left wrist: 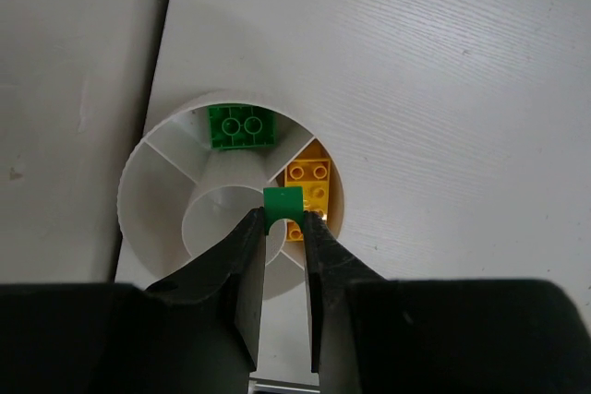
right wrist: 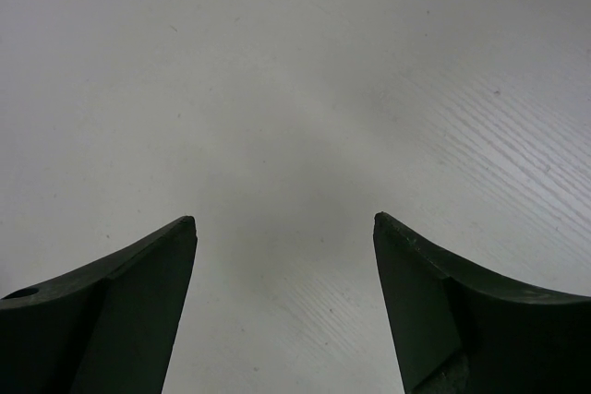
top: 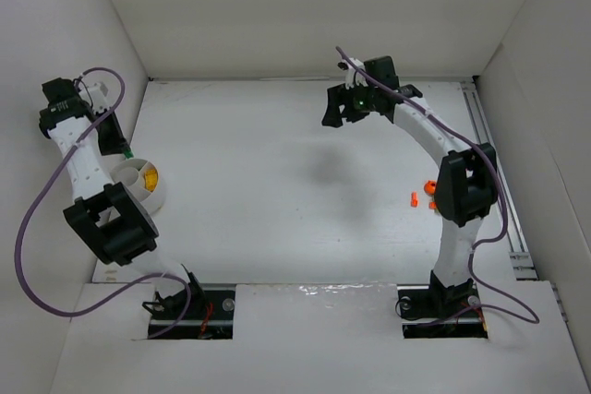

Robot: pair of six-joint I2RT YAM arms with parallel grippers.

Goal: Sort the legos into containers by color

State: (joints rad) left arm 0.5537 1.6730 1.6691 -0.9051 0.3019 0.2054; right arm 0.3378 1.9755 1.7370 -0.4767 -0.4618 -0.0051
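Observation:
My left gripper [left wrist: 283,216] is shut on a small green lego [left wrist: 283,206] and holds it above a round white divided container [left wrist: 157,182]. One compartment holds a green lego [left wrist: 241,126], another holds yellow legos [left wrist: 312,184]. In the top view the left gripper [top: 123,148] hangs over that container [top: 148,193] at the left wall. My right gripper [right wrist: 284,223] is open and empty above bare white floor; in the top view it [top: 334,110] is at the back right. Several orange legos [top: 423,195] lie beside the right arm.
White walls enclose the floor on the left, back and right. A metal rail [top: 499,173] runs along the right edge. The container stands close to the left wall [left wrist: 74,89].

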